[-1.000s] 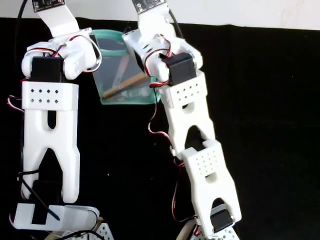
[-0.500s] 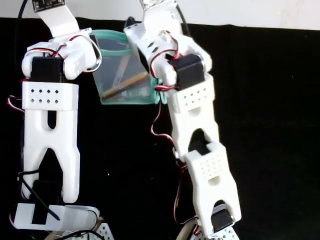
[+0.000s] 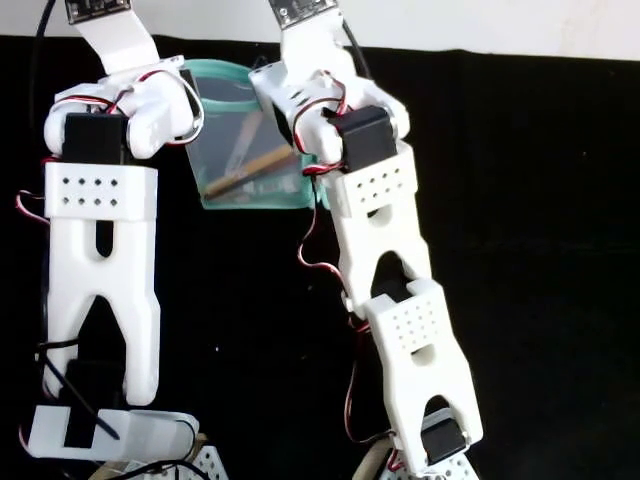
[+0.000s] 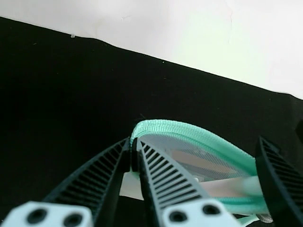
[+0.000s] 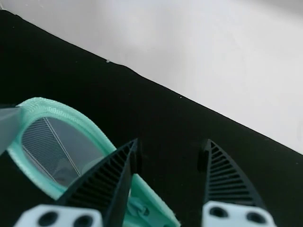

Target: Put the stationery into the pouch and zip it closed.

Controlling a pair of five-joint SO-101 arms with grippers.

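The pouch [image 3: 252, 190] sits between both arms [image 3: 100, 250], its ends hidden under them. The left pincer [image 4: 133, 158] is clamped on its rim; the right pincer [image 5: 168, 163] gapes beside it, empty. The stationery [image 3: 250, 165] inside shows plainly.

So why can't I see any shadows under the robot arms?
High view: the black table swallows any shadows, and light passes through the clear pouch, so the stationery inside shows. Left wrist view: the pale wall looks bright beside the dark table. Right wrist view: the same, bright wall over dark table.
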